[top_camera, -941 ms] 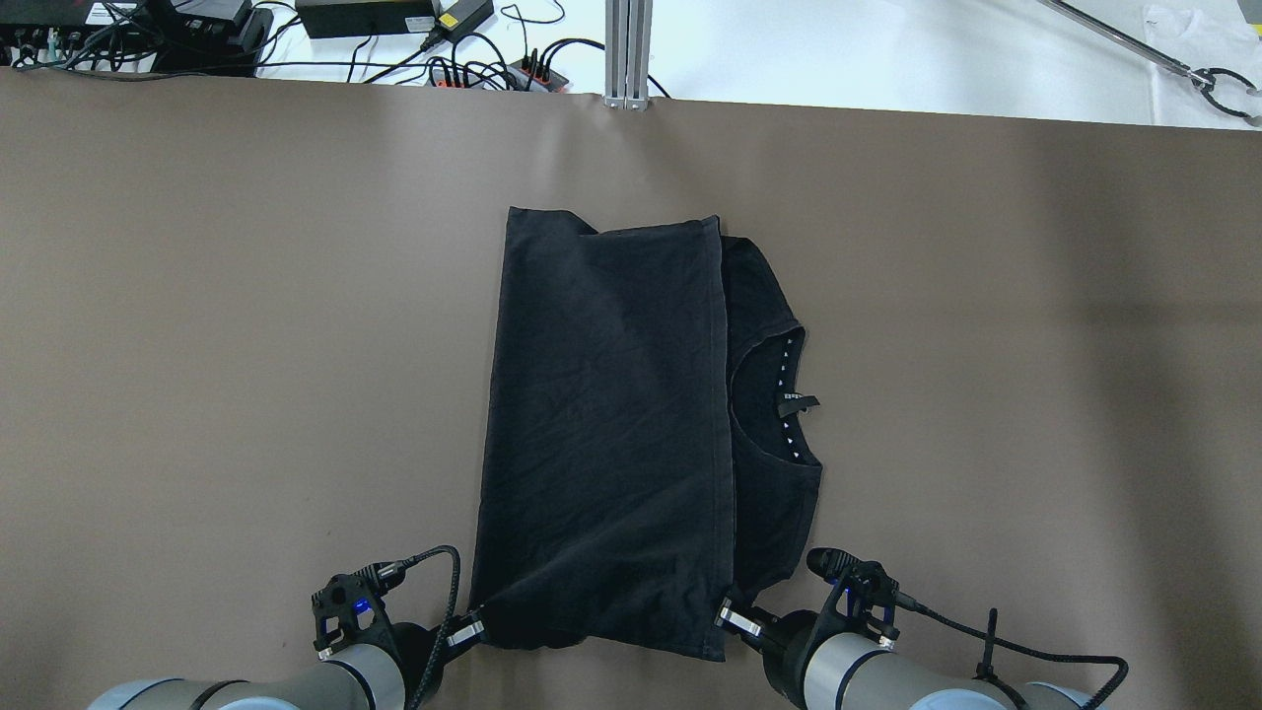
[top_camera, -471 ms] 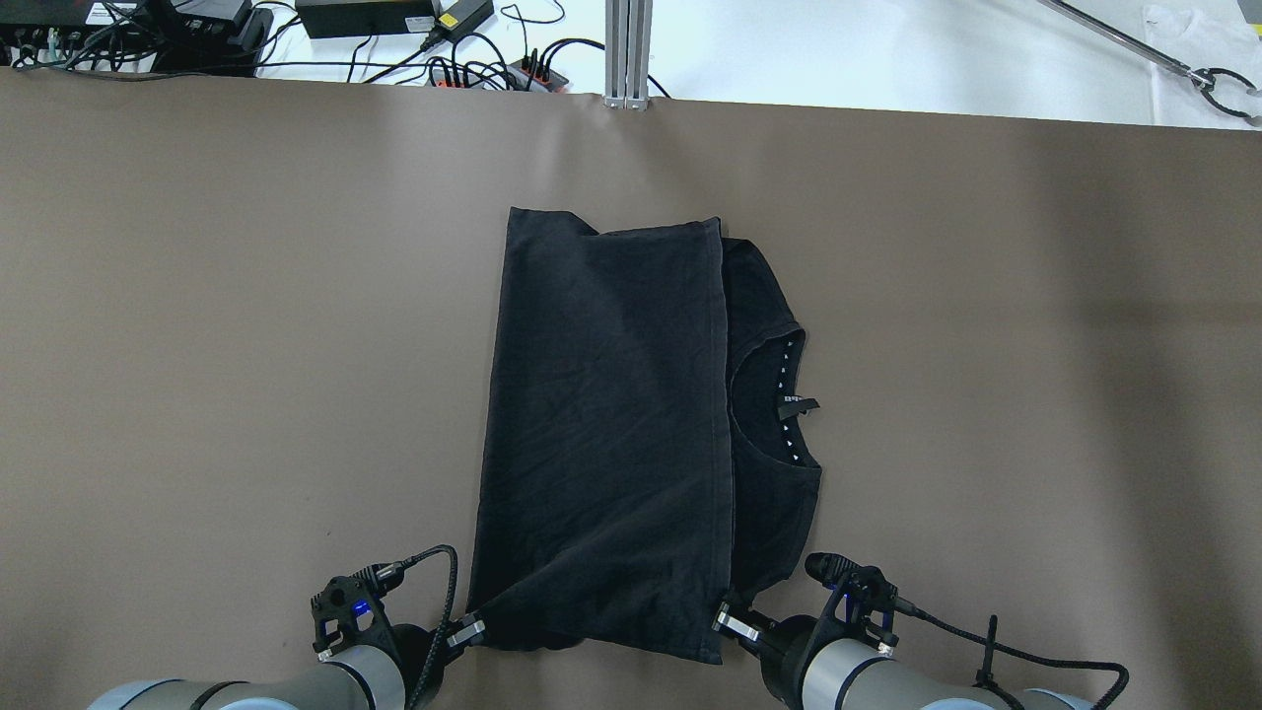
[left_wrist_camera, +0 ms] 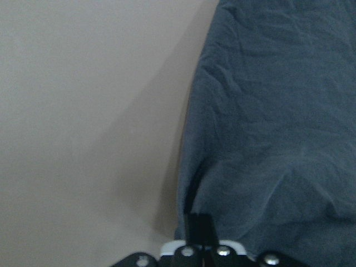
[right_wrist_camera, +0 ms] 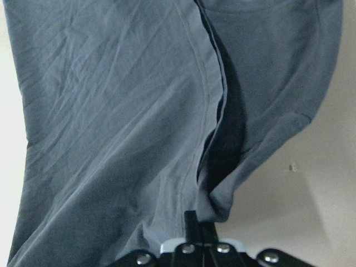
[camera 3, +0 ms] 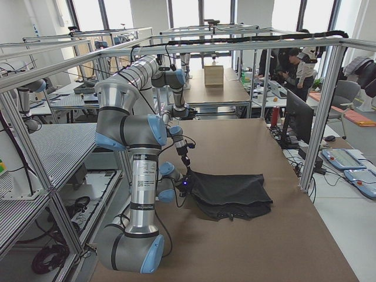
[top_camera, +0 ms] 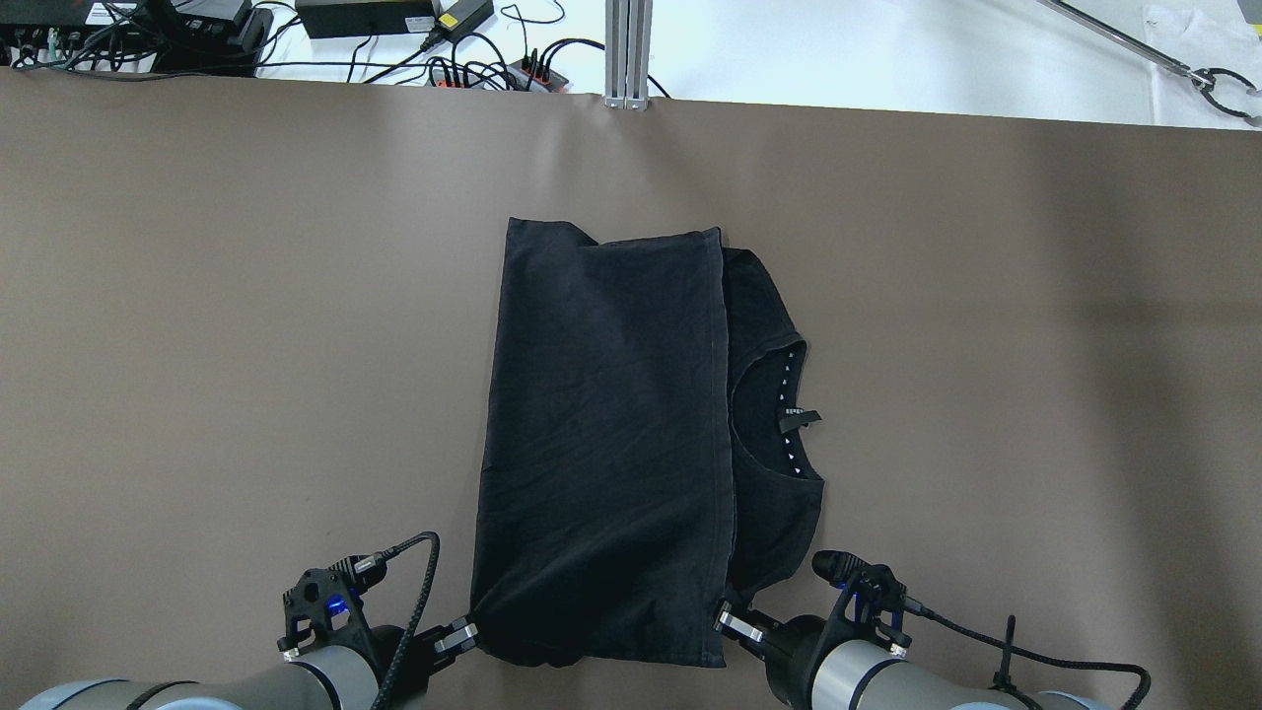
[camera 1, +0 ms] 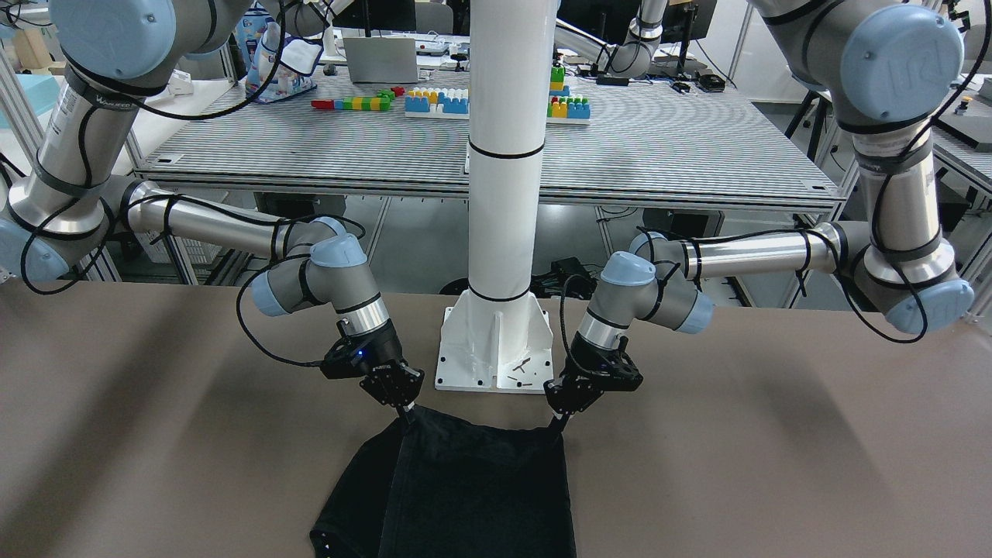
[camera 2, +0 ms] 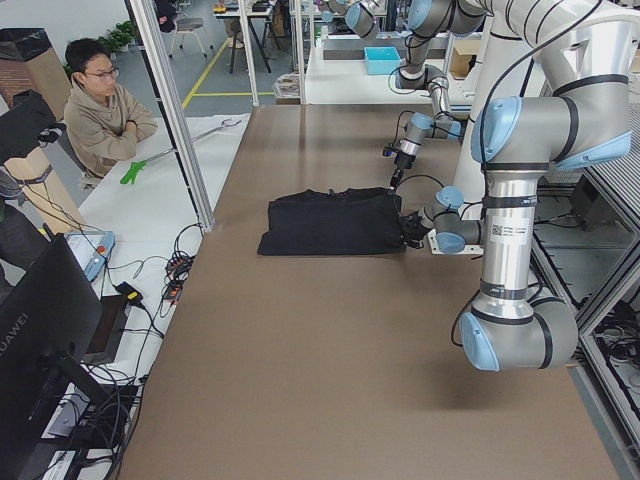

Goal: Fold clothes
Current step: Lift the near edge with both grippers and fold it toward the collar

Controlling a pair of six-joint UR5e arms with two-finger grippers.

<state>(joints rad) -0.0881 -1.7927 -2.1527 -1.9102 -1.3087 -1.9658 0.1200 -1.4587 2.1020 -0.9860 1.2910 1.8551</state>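
The soft, matte black garment (top_camera: 606, 444) lies flat in the middle of the brown table (top_camera: 246, 296). It is already doubled lengthwise, and its round neckline (top_camera: 789, 414) shows from under the upper flap on the robot's right. Its near edge sits just in front of the white pillar's base plate (camera 1: 496, 353). The left gripper (top_camera: 463, 631) is clamped on the near left corner and the right gripper (top_camera: 728, 619) on the near right corner. Both wrist views show the fingers pressed together with cloth between them, and the front view shows the 2 corners raised slightly with the hem drawn fairly straight between them. The step in hand looks like lifting this near edge a little and pulling the garment toward the robot to straighten it. To do it well, the 2 arms should rise together and stay level. Keeping their spacing constant would hold the hem taut without stretching it. They should lift only a little, so that the rest of the cloth stays flat on the table. The right wrist view shows a loose lower layer sagging beside the pinch, and how many layers are held cannot be told. That side may therefore lag behind. The hem should be laid down straight on the robot's side before the jaws part.
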